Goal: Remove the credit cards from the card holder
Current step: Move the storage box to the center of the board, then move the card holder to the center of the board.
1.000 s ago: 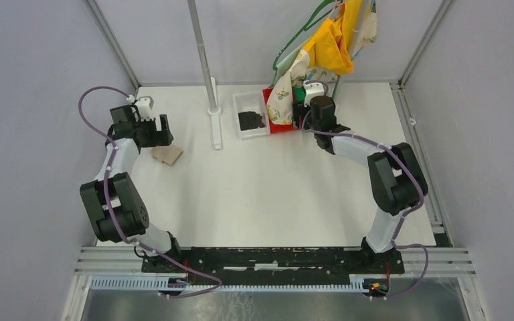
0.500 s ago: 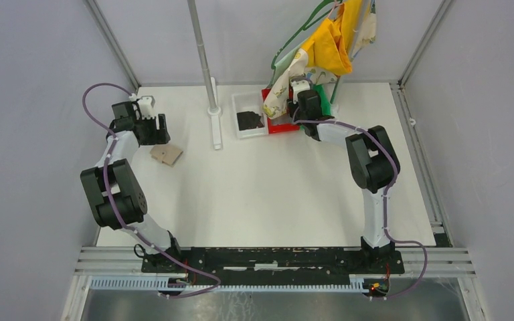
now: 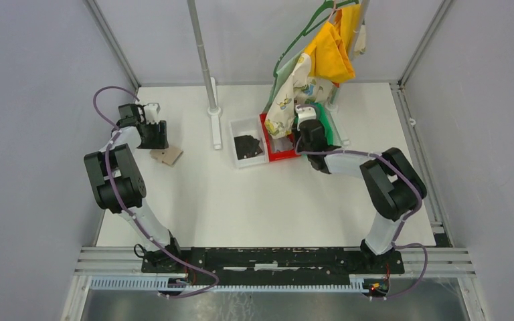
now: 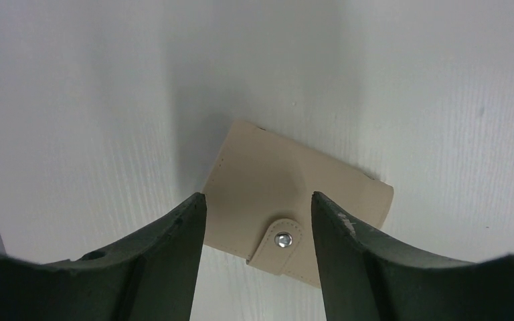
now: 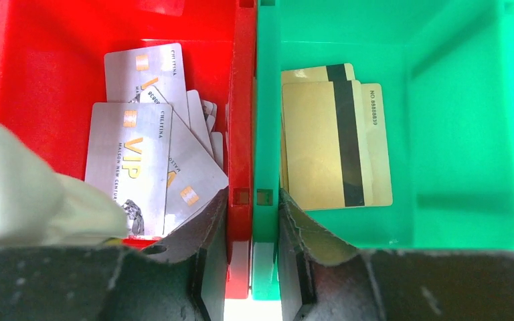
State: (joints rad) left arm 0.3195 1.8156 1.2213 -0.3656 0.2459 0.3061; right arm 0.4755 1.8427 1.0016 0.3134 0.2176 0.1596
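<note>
- left gripper (image 4: 258, 197): jaws apart, nothing in them, hovering over the holder (image 4: 288, 177). The holder lies flat on the table (image 4: 73, 100) at far left, folded shut with the strap (image 4: 282, 239) snapped. No cards show at it.
- risk: the holder looks wider than the jaw gap on this line. The fingers could land on top and press it down instead of pinching it.
- risk: the table is smooth and the holder light. A one-sided touch would likely slide or spin it out from between the jaws.
- risk: the snap is closed and nothing pins the holder. Pulling the strap would likely lift the whole holder, not open it, and the other arm is well apart.
- red bin (image 5: 40, 53): holds a loose pile of silver cards (image 5: 140, 154), with a cloth (image 5: 20, 194) drooping into its corner. The cloth could snag a finger or hide cards.
- right gripper (image 5: 253, 195): jaws narrow, one finger in the red bin, one in the green bin (image 5: 468, 100), either side of the joined walls. They look to be touching, but a firm clamp can't be told.
- risk: if this arm lifts or swings, both bins could drag or tip, spilling the silver cards and the gold cards (image 5: 328, 140).
</note>
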